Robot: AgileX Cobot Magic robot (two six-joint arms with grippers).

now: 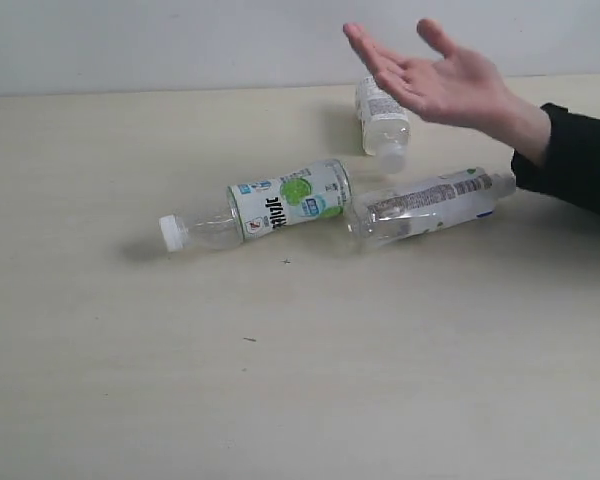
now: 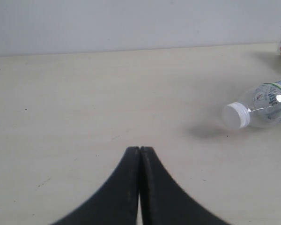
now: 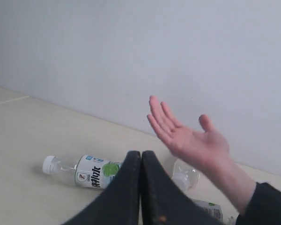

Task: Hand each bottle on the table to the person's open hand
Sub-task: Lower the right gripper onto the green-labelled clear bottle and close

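A small clear plastic bottle with a white-and-green label (image 1: 292,198) and a white screw cap (image 1: 172,232) is lying on its side near the middle of the pale beige wood-look table (image 1: 280,380), its cap pointing away from the person. Just beside its base, a second clear plastic bottle with a white printed label (image 1: 430,202) is also lying flat, stretching toward the person's black sleeve (image 1: 580,160). Beyond the green-labelled bottle, nearer the wall, a third clear white-labelled bottle (image 1: 382,120) is lying partly hidden behind the person's bare hand (image 1: 445,82), which is hovering with its palm turned up and fingers spread, holding nothing. The tabletop is showing a few tiny dark specks and is meeting a plain pale grey wall (image 1: 180,40) behind the bottles. The left gripper (image 2: 139,149) is hanging over bare table on the cap side of the green-labelled bottle, its black fingers pressed together and empty; the right gripper (image 3: 141,153) is pinched together the same way, looking over that bottle toward the wall. Wide bare table is lying open in front of the green-labelled bottle and past its cap
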